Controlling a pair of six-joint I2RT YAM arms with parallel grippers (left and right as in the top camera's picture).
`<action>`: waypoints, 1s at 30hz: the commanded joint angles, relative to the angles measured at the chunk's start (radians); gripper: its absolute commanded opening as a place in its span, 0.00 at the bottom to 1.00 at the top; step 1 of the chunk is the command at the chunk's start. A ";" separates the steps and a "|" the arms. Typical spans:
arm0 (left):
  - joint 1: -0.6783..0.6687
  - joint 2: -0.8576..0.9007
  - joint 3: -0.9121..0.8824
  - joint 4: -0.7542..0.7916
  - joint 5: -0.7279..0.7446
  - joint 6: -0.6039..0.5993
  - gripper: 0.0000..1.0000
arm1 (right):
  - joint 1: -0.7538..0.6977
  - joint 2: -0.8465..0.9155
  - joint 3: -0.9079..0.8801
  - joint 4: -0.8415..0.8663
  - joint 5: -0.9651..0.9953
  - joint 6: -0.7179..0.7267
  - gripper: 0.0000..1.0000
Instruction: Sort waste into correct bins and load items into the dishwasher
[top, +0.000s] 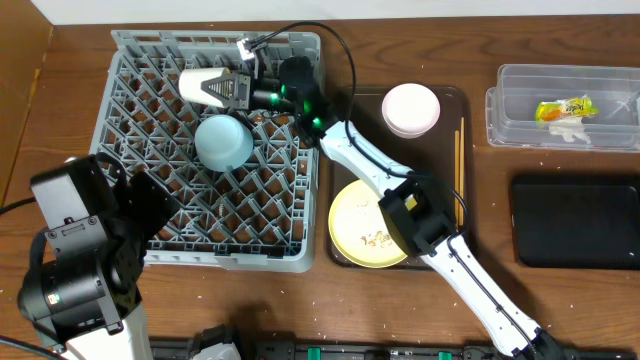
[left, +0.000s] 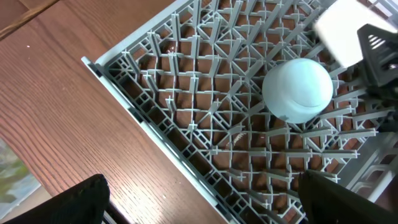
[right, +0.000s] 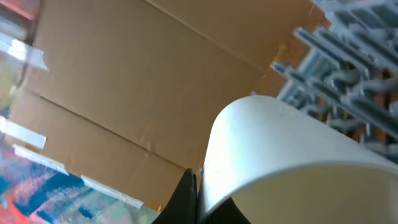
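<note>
My right gripper is shut on the rim of the white bowl, holding it on its side over the back of the grey dish rack. In the right wrist view its fingers pinch the bowl's wall. A light blue bowl sits upside down in the rack, and it also shows in the left wrist view. My left gripper is open and empty over the rack's front left corner. A pinkish-white cup, a pale yellow plate with crumbs and chopsticks lie on the dark brown tray.
A clear container at the back right holds a yellow-orange wrapper. A flat black bin lies in front of it. A cardboard wall stands at the left edge. My right arm reaches across the tray.
</note>
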 joint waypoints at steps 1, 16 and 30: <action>0.004 0.001 0.011 -0.002 -0.012 -0.013 0.98 | 0.032 0.016 -0.005 -0.085 0.002 -0.032 0.01; 0.004 0.001 0.011 -0.002 -0.011 -0.013 0.98 | -0.057 0.012 -0.004 -0.175 -0.015 -0.079 0.02; 0.004 0.001 0.011 -0.002 -0.011 -0.013 0.98 | -0.108 -0.032 -0.003 -0.199 -0.091 -0.068 0.20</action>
